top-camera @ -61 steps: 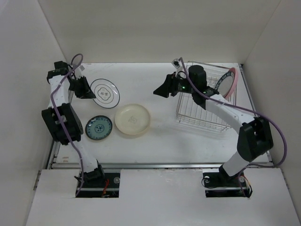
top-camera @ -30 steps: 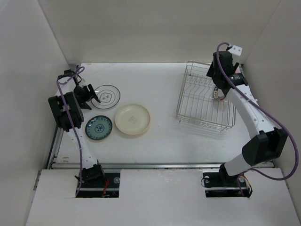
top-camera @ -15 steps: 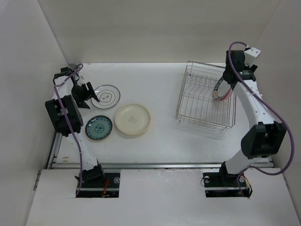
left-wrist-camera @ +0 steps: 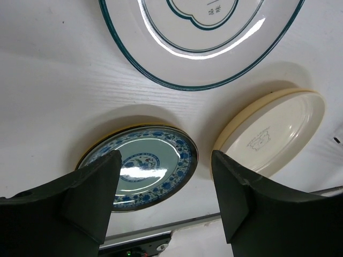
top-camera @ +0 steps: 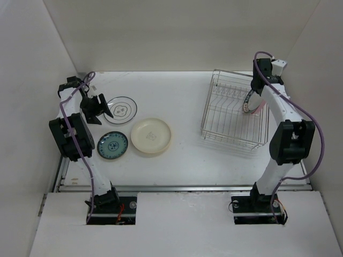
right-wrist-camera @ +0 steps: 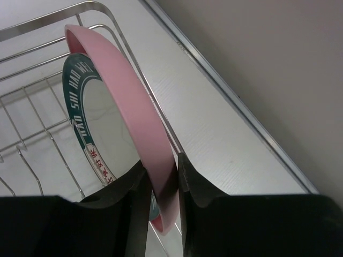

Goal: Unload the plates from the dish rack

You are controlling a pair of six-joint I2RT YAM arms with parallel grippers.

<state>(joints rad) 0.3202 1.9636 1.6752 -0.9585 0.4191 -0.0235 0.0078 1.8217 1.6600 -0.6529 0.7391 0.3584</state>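
Observation:
The silver wire dish rack (top-camera: 228, 115) stands at the back right. A pink plate (top-camera: 252, 103) stands upright in it near its right end. My right gripper (top-camera: 256, 88) is above it, and in the right wrist view the right gripper (right-wrist-camera: 163, 179) is shut on the pink plate (right-wrist-camera: 120, 88), one pad on each side of the rim. On the left, flat on the table, lie a white plate with a dark rim (top-camera: 122, 108), a teal patterned plate (top-camera: 112, 144) and a cream plate (top-camera: 151, 135). My left gripper (top-camera: 98, 108) hangs open by the white plate, holding nothing.
The left wrist view looks past the open left gripper (left-wrist-camera: 163, 198) at the teal plate (left-wrist-camera: 142, 166), the cream plate (left-wrist-camera: 276, 131) and the white plate (left-wrist-camera: 198, 48). White walls close in the table on three sides, and the right wall runs close behind the rack.
My right gripper has come down over the pink plate's rim and closed on it. The left arm has hardly moved and its gripper has opened.

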